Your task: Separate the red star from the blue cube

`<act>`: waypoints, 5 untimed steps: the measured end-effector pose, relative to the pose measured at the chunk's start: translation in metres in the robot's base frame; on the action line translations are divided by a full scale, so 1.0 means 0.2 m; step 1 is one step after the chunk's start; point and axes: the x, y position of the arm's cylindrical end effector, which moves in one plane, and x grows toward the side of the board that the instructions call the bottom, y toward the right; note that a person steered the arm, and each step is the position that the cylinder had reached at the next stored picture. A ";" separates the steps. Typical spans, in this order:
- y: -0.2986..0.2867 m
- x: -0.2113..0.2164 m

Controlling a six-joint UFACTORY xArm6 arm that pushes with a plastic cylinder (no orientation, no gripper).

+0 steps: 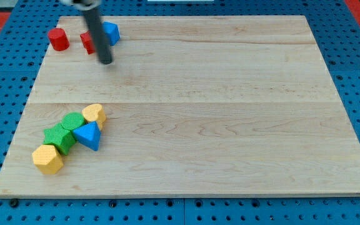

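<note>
The red star (87, 42) lies near the board's top left, partly hidden behind my rod. The blue cube (110, 32) sits right beside it on its right, touching or nearly touching. My tip (105, 61) is moving over the board just below both blocks, slightly to the right of the red star. The rod rises up and to the left across the gap between the two blocks.
A red cylinder (59, 39) stands to the left of the red star. At the lower left sits a cluster: a yellow block (94, 113), two green blocks (74, 120) (57, 136), a blue triangular block (89, 135) and a yellow block (47, 159). The wooden board (217, 112) lies on a blue pegboard.
</note>
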 end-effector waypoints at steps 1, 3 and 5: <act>0.05 -0.46; -0.23 -0.40; -0.38 0.06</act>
